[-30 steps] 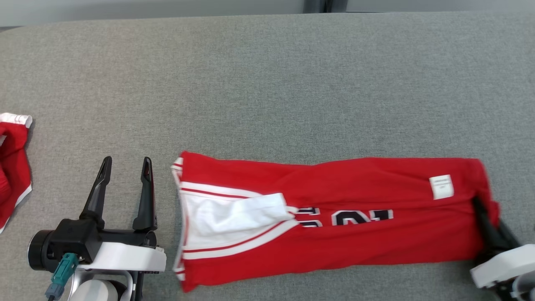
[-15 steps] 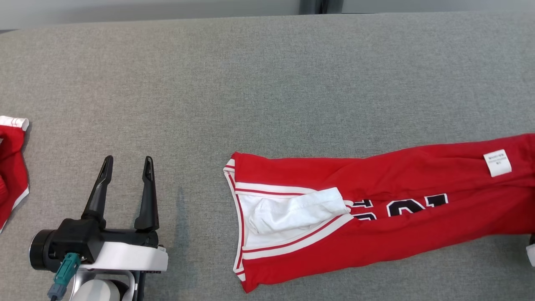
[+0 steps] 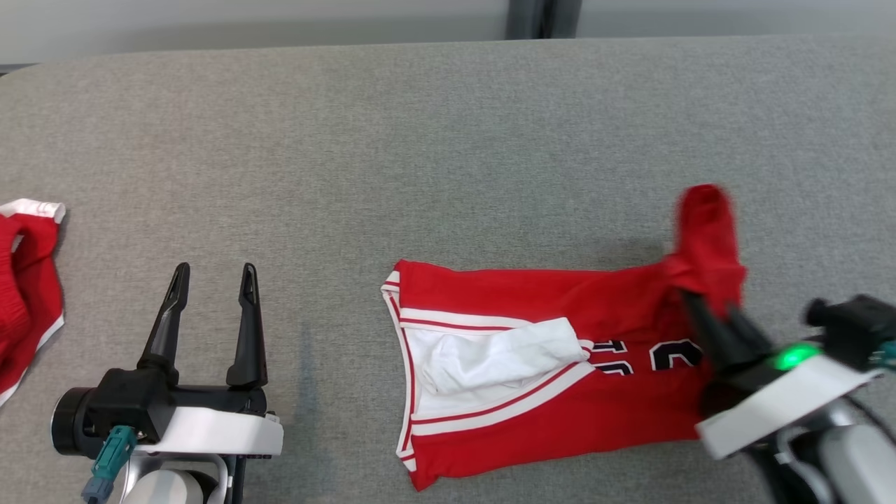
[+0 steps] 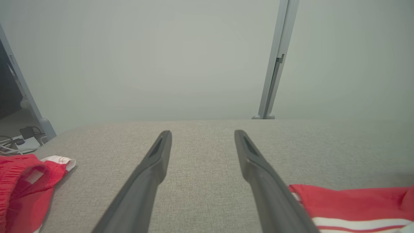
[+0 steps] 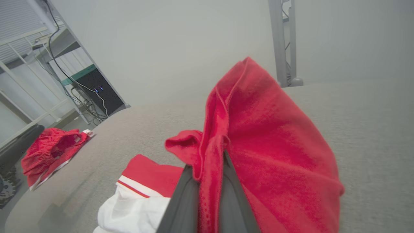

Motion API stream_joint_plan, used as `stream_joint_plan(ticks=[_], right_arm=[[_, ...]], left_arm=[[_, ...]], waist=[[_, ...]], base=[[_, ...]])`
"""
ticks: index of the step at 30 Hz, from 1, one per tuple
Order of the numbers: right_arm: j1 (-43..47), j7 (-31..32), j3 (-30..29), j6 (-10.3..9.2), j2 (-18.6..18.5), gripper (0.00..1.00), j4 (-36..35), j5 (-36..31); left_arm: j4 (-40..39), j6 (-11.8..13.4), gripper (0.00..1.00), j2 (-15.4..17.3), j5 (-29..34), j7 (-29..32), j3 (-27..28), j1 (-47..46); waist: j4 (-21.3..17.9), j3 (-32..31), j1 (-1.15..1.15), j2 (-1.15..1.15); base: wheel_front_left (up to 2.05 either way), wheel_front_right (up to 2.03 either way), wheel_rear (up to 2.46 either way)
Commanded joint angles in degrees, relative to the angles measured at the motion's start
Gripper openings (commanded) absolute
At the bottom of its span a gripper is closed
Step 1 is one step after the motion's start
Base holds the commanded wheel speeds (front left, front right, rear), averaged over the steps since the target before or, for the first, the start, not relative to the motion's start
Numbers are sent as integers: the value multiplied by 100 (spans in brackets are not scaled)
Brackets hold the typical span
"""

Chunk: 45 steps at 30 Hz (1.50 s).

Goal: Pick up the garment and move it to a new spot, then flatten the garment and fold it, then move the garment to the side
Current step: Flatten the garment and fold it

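**Mid-fold, one end in the air**

Nearest, at lower left: left gripper (image 3: pixel 213 269), parked with fingers spread wide and gripping nothing, well apart from the garment (image 3: pixel 560 399) to its right. At lower right: right gripper (image 3: pixel 708 313), pinched shut on the garment's right end, with red cloth bunched between and over the fingers in the right wrist view.

Just beyond: stretched lengthwise on the grey table (image 3: pixel 448 140) as a long narrow band, with the white-trimmed end toward the left gripper and the number partly covered. Off to the far left: second red garment (image 3: pixel 31 294), touched by neither gripper. Farther back: held end (image 3: pixel 707 231), raised off the surface above the band's right side.

Judged mid-fold: apparently placed, flattened and narrowed, with the crosswise fold begun but not laid down. Left to do: lay that end over, let go, shift aside.
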Motion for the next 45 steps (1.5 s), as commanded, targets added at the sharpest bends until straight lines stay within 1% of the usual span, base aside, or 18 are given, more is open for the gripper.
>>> stream_joint_plan(ticks=[1, 2, 4, 7, 8, 12, 16, 21, 23, 24, 27, 29, 32, 35, 36, 43, 44, 45], right_arm=[[-126, 86, 246, 4, 169, 0, -145, -22], [-126, 86, 246, 4, 169, 0, -145, -22], [-196, 174, 610, 4, 392, 0, -179, 18], [-310, 119, 1109, 4, 773, 0, -73, 82], [-334, 95, 1293, 4, 922, 0, -8, 172], [-523, -97, 1812, 4, 1218, 0, 459, 241], [-709, -335, 2201, 4, 1352, 0, 945, 293], [-877, -619, 2422, 4, 1433, 0, 1400, 516], [-929, -703, 2485, 4, 1411, 69, 1489, 577], [-965, -762, 2507, 4, 1378, 100, 1528, 557], [-1100, -972, 2574, 4, 1255, 100, 1484, 381], [-1109, -1060, 2544, 4, 1220, 100, 1354, 388], [-1151, -1162, 2273, 4, 1056, 100, 1149, 244], [-1079, -1213, 1764, 4, 913, 100, 961, -50], [-1042, -1225, 1548, 4, 834, 100, 920, -239], [-489, -1231, -255, 4, 550, 100, 579, -1097], [-392, -1231, -462, 4, 536, 100, 544, -1182], [-392, -1231, -462, 4, 536, 100, 544, -1182]], left_arm=[[15, -18, 100, -6, -32, -15, -1, -44], [15, -18, 100, -6, -32, -15, -1, -44], [36, -21, 100, -21, -42, -18, -14, -37], [85, -40, 100, -47, -41, -22, -55, -38], [95, -35, 100, -51, -47, -24, -64, -39], [131, -80, 100, -88, -58, -30, -100, -62], [166, -103, 100, -139, -61, -32, -139, -96], [190, -127, 100, -195, -49, -38, -143, -122], [198, -129, 100, -208, -42, -40, -131, -121], [200, -129, 100, -214, -38, -41, -125, -114], [200, -117, 100, -224, -26, -45, -86, -83], [193, -105, 100, -222, -13, -42, -68, -84], [179, -83, 100, -214, 7, -42, -46, -74], [149, -58, 100, -198, 15, -43, -22, -49], [142, -49, 100, -190, 9, -43, -8, -33], [95, 22, 100, -144, -27, -43, 61, 55], [92, 22, 100, -141, -31, -42, 59, 69], [92, 22, 100, -141, -31, -42, 59, 69]], waist=[[71, -28, 0, 0], [71, -28, 0, 0], [128, -58, 0, 0], [234, -111, 0, 0], [264, -118, 0, 0], [385, -132, 0, 0], [501, -114, 0, 0], [581, -59, 0, 0], [585, -47, 0, 0], [583, -44, 0, 0], [548, -38, 0, 0], [519, -42, 0, 0], [468, -59, 0, 0], [411, -74, 0, 0], [390, -81, 0, 0], [244, -132, 0, 0], [223, -141, 0, 0], [223, -141, 0, 0]], base=[[0, 0, 0], [0, 0, 0], [0, 0, 0], [0, 0, 0], [0, 0, 0], [0, 0, 0], [0, 0, 0], [0, 0, 0], [0, 0, 0], [0, 0, 0], [0, 0, 0], [0, 0, 0], [0, 0, 0], [0, 0, 0], [0, 0, 0], [0, 0, 0], [0, 0, 0], [0, 0, 0]])
